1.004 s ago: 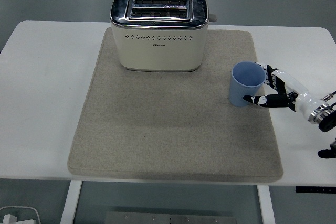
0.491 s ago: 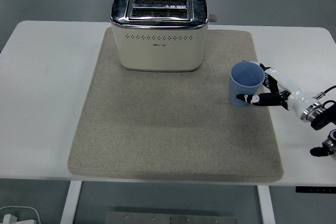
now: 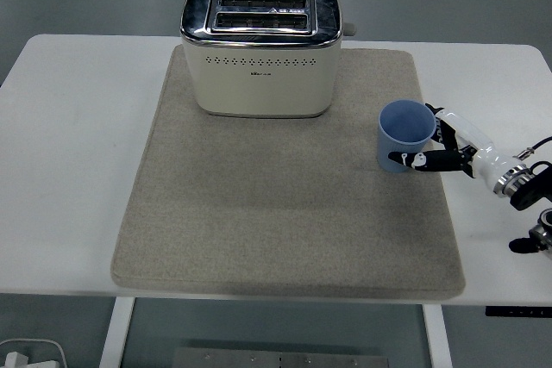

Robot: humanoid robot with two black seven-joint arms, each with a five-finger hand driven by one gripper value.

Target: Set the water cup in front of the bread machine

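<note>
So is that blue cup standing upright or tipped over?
Upright. The blue cup stands on the mat, round mouth facing up, with the right hand wrapped around it.

The scene is evenly and brightly lit from overhead. Soft glare is seen on the toaster's (image 3: 261, 49) chrome top, and the white worktop (image 3: 69, 170) is rendered near overexposure. Only faint, short shadows are cast toward 6 o'clock beneath the mat (image 3: 285, 213). Focus is held throughout; slight softness is noticed.
</note>
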